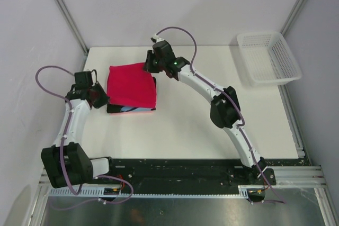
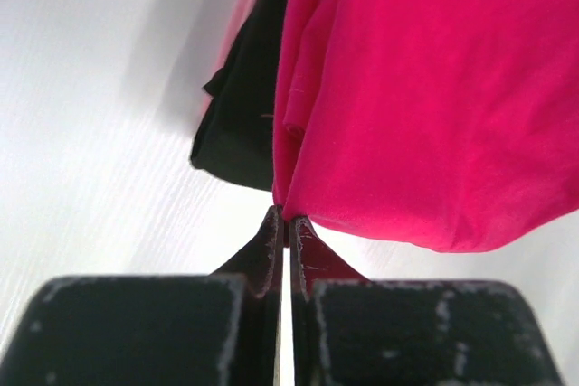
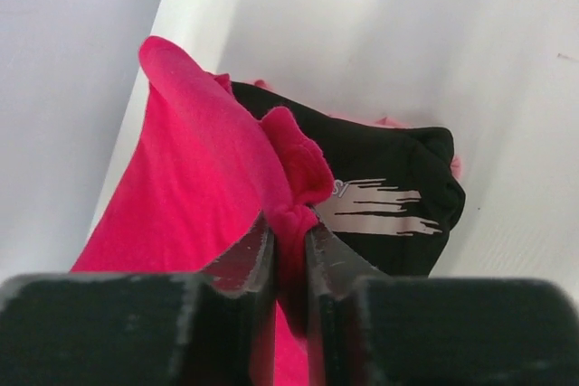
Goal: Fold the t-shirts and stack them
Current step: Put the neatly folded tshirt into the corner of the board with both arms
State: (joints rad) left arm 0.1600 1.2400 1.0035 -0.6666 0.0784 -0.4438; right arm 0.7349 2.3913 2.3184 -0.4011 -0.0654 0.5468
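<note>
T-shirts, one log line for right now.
left end effector: shut on pink shirt corner | right end effector: shut on pink shirt edge | pink shirt: lying over black shirt

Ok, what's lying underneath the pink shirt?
A black shirt lies under the pink shirt. Only its edges and one corner with a white print stick out. The rest of it is covered by the pink cloth.
</note>
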